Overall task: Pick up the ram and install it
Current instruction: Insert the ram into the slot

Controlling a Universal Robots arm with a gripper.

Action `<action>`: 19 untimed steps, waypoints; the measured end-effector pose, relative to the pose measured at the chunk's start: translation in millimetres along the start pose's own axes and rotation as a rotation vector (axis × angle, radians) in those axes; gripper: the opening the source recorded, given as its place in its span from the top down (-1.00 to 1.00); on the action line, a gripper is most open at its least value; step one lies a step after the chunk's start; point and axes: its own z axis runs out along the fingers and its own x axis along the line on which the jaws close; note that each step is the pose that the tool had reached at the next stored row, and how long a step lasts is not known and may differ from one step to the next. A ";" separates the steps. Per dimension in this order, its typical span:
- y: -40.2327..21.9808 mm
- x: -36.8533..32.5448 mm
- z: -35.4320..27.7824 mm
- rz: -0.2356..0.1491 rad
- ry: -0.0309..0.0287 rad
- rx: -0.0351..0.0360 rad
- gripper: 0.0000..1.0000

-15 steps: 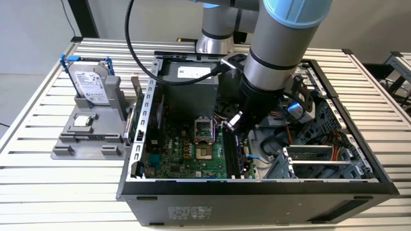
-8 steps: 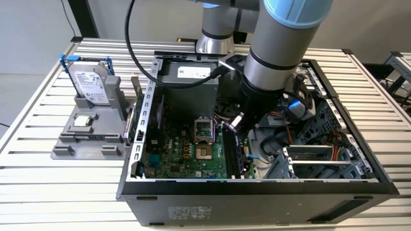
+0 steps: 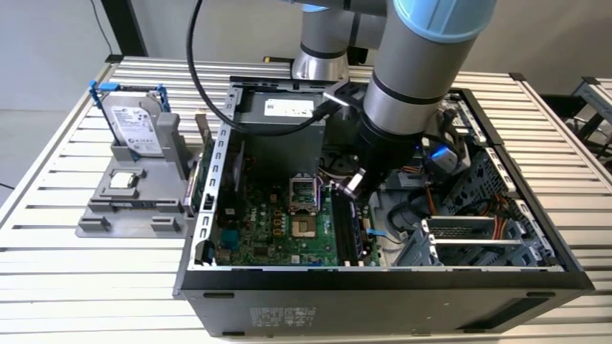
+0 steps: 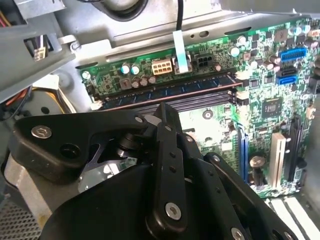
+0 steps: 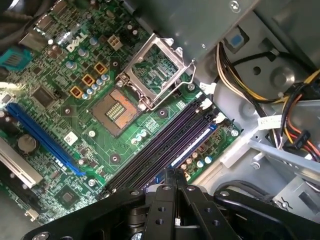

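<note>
The ram [image 4: 170, 89] is a long dark stick with a row of chips, lying seated along the outermost memory slot on the green motherboard [image 4: 260, 100]. The first wrist view shows the ram [image 5: 194, 144] beside the empty purple-black slots [image 5: 160, 150]. From the exterior view it is the dark strip [image 3: 363, 231] inside the open computer case. My gripper [image 4: 165, 109] hangs just above the slots with its black fingers [image 5: 175, 181] pressed together and nothing between them. In the exterior view the gripper [image 3: 352, 185] sits low inside the case, over the far end of the slots.
An open processor socket [image 5: 156, 70] lies next to the slots. Cable bundles [image 5: 295, 120] and a metal drive cage [image 3: 478, 240] crowd the case on the exterior view's right. Outside the case, a grey stand holds a hard drive in a blue frame [image 3: 134, 125] and a small silver chip [image 3: 122, 179].
</note>
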 end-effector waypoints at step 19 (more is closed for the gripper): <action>-1.4 -1.3 -0.2 -0.166 -0.0100 -0.0008 1.00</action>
